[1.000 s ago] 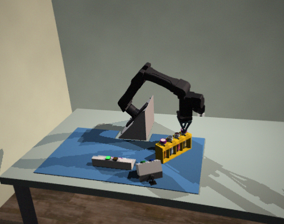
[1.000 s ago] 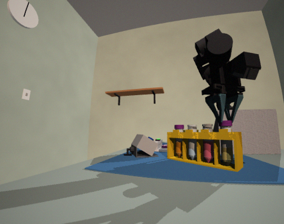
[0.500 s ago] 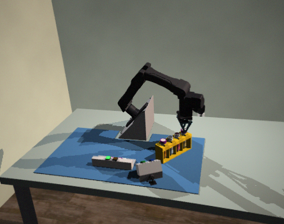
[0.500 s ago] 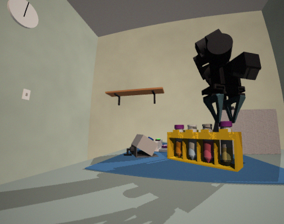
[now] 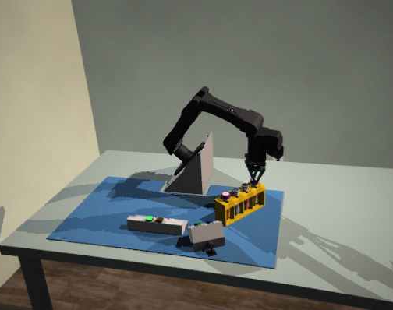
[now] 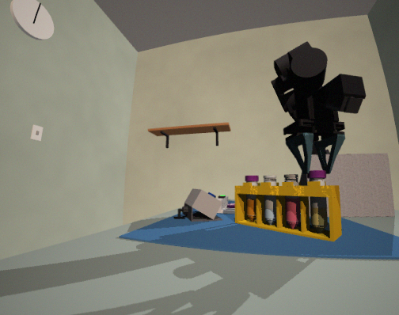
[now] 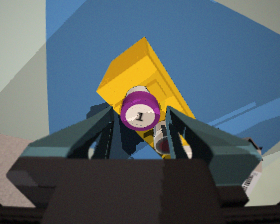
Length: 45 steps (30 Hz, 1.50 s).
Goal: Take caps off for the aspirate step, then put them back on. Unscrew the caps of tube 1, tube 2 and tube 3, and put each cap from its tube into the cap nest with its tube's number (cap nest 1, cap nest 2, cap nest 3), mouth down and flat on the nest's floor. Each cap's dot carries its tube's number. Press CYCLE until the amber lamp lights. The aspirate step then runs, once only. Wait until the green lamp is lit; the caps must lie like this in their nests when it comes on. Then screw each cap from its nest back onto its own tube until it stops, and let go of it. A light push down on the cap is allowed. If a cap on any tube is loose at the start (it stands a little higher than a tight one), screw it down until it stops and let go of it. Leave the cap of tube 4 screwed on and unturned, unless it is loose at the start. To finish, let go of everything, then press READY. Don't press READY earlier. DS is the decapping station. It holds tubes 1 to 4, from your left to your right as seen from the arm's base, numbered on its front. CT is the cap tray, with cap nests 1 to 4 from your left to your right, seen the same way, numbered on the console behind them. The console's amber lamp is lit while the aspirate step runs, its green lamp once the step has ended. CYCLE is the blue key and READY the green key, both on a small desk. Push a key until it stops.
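Note:
The yellow decapping station holds four tubes. My gripper hangs straight down over tube 1, at the end of the row. Its fingers stand on both sides of the purple cap with dot 1. The fingers are open, with a small gap to the cap on each side. The cap sits on its tube. Tube 2 and tube 3 show bare grey threaded tops without caps. Tube 4 carries its purple cap.
The grey console shows a lit green lamp. The small key desk stands tilted near the station. The cap tray is mostly hidden behind them. A grey wedge block stands by the arm's base on the blue mat.

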### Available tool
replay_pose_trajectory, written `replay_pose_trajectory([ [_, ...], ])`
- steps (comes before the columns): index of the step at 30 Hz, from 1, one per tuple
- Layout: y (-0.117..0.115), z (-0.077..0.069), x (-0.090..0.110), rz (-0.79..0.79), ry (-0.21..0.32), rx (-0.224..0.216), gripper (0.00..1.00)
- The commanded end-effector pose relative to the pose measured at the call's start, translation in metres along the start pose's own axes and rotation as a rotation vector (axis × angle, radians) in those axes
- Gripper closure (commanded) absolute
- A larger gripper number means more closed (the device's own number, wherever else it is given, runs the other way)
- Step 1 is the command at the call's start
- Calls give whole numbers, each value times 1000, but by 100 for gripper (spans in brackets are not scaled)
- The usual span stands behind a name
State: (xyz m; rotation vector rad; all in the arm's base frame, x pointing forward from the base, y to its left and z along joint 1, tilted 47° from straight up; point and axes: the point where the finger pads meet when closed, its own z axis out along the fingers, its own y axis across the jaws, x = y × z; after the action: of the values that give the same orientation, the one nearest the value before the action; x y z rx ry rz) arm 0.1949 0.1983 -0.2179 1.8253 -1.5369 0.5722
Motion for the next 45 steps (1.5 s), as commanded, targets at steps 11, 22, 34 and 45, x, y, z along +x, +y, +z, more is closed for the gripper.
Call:
replay_pose_trajectory([
  [11, -3, -1, -2, 229, -17, 12, 51],
  [22, -3, 1, -2, 229, -17, 12, 51],
  [34, -3, 1, -2, 229, -17, 12, 100],
  [45, -3, 1, -2, 429, -18, 10, 100],
])
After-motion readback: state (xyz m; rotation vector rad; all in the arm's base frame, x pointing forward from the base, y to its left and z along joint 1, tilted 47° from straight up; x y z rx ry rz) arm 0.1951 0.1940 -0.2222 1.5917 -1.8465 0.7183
